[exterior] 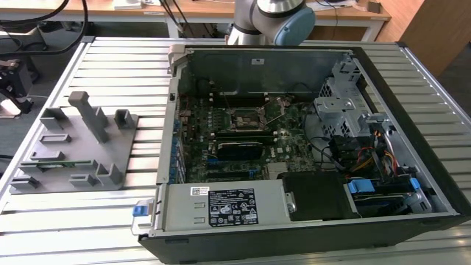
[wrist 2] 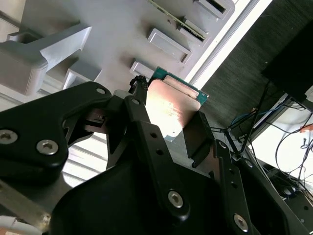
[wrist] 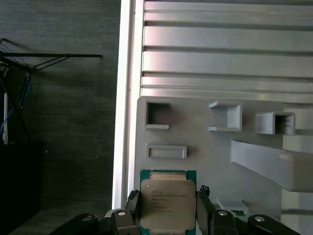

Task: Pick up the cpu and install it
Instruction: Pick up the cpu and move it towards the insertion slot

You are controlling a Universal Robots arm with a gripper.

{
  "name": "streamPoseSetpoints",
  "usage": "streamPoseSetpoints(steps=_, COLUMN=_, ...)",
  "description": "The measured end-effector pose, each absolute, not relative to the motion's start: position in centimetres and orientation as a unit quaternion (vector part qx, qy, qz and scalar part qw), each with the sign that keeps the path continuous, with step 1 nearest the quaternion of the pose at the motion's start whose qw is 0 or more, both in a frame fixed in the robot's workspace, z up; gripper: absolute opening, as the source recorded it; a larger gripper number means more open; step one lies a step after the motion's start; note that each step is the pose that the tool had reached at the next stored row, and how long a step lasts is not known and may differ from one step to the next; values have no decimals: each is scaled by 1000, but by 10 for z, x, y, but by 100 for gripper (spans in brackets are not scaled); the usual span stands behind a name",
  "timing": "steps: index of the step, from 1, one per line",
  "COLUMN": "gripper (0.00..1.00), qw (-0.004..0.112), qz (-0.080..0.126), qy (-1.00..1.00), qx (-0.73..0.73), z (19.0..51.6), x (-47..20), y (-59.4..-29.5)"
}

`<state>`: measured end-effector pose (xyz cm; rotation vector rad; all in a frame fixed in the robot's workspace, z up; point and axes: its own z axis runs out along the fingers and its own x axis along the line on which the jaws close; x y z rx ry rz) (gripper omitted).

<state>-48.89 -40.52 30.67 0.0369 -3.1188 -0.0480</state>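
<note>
The cpu [wrist: 167,201] is a flat square chip with a silver top and a green rim. My gripper [wrist: 167,208] is shut on it, one black finger [wrist: 131,201] on each side. In the second wrist view the cpu [wrist 2: 172,105] shows its shiny top between the same black fingers [wrist 2: 141,110], and the gripper [wrist 2: 168,117] holds it in the air above the grey holder plate [wrist 2: 112,34]. In the exterior view the open computer case [exterior: 176,61] lies on the table with its motherboard socket [exterior: 243,118] exposed. The arm [exterior: 268,19] rises out of that view at the far edge.
The grey holder plate [exterior: 81,144] with upright posts and pockets sits at the exterior view's left of the case. A green memory stick [exterior: 63,163] lies in one of its slots. A power supply [exterior: 220,205] and drive cage [exterior: 346,105] crowd the case interior around the motherboard.
</note>
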Motion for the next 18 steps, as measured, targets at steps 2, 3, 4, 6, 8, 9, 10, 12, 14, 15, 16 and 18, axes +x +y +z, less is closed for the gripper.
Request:
streamPoseSetpoints(steps=2, gripper=54, qw=11, qz=-15, qy=-1000, qx=12, z=309, x=-489, y=-405)
streamPoseSetpoints(steps=3, gripper=54, qw=11, qz=-15, qy=-1000, qx=12, z=310, x=-489, y=-405)
streamPoseSetpoints(steps=4, gripper=54, qw=11, qz=-15, qy=-1000, qx=12, z=311, x=-489, y=-405)
streamPoseSetpoints(steps=6, gripper=54, qw=11, qz=-15, qy=-1000, qx=12, z=313, x=-489, y=-405)
streamPoseSetpoints(steps=8, gripper=54, qw=11, qz=-15, qy=-1000, qx=12, z=315, x=-489, y=-405)
streamPoseSetpoints(steps=9, gripper=54, qw=11, qz=-15, qy=-1000, qx=12, z=316, x=-489, y=-405)
streamPoseSetpoints(steps=10, gripper=54, qw=11, qz=-15, qy=-1000, qx=12, z=318, x=-489, y=-405)
streamPoseSetpoints(steps=12, gripper=54, qw=11, qz=-15, qy=-1000, qx=12, z=320, x=-489, y=-405)
streamPoseSetpoints(steps=14, gripper=54, qw=11, qz=-15, qy=-1000, qx=12, z=322, x=-489, y=-405)
streamPoseSetpoints(steps=15, gripper=54, qw=11, qz=-15, qy=-1000, qx=12, z=323, x=-489, y=-405)
streamPoseSetpoints(steps=16, gripper=54, qw=11, qz=-15, qy=-1000, qx=12, z=324, x=-489, y=-405)
streamPoseSetpoints(steps=18, gripper=54, qw=11, qz=-15, qy=-1000, qx=12, z=327, x=-489, y=-405)
